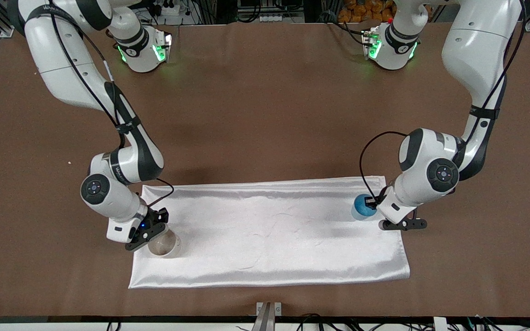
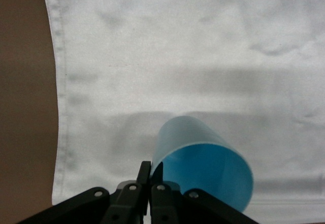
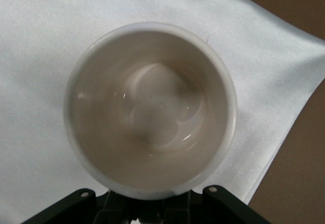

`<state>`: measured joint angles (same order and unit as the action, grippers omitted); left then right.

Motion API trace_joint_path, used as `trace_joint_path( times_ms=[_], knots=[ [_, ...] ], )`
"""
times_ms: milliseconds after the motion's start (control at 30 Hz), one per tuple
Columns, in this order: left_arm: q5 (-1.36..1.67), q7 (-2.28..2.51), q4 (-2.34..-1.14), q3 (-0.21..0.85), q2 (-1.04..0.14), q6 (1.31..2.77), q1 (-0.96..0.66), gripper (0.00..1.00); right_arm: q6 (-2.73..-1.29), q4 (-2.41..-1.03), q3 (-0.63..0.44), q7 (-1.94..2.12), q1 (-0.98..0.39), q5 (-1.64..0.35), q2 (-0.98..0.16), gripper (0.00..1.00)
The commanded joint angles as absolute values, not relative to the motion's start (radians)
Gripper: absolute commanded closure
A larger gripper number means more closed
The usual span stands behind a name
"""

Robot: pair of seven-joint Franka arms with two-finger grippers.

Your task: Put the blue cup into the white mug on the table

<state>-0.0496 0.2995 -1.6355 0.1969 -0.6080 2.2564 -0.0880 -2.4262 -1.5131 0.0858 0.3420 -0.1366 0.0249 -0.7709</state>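
The blue cup (image 1: 362,207) is on the white cloth toward the left arm's end of the table (image 1: 265,115). My left gripper (image 1: 375,204) is shut on its rim. In the left wrist view one finger (image 2: 144,172) lies outside the blue cup (image 2: 203,165) wall and the other inside it. The white mug (image 1: 164,244) stands on the cloth's corner toward the right arm's end, mouth up and empty (image 3: 152,112). My right gripper (image 1: 151,231) is shut against the mug's side. Its fingertips and the mug's handle are hidden under the rim in the right wrist view.
A shiny white cloth (image 1: 269,230) spreads across the part of the table nearer the front camera, and both cups rest on it. Bare brown tabletop surrounds it. The two arm bases stand along the table's edge farthest from the camera.
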Motion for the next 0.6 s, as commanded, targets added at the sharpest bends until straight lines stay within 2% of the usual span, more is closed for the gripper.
trace_joint_path(
  times_ms=[0,433,567],
  knots=[
    [-0.129,0.33,-1.64,0.198,-0.583,2.243,-0.091,1.0,-2.332,-1.496,0.089,0.185,-0.141,0.028,-0.744,1.0],
    [-0.132,0.331,-1.637,0.198,-0.561,2.238,-0.092,1.0,-2.185,-1.503,0.089,-0.253,-0.232,0.031,-0.66,1.0],
    [-0.132,0.331,-1.635,0.199,-0.552,2.22,-0.098,1.0,-2.177,-1.564,0.09,-0.27,-0.235,0.029,-0.601,1.0]
  ],
)
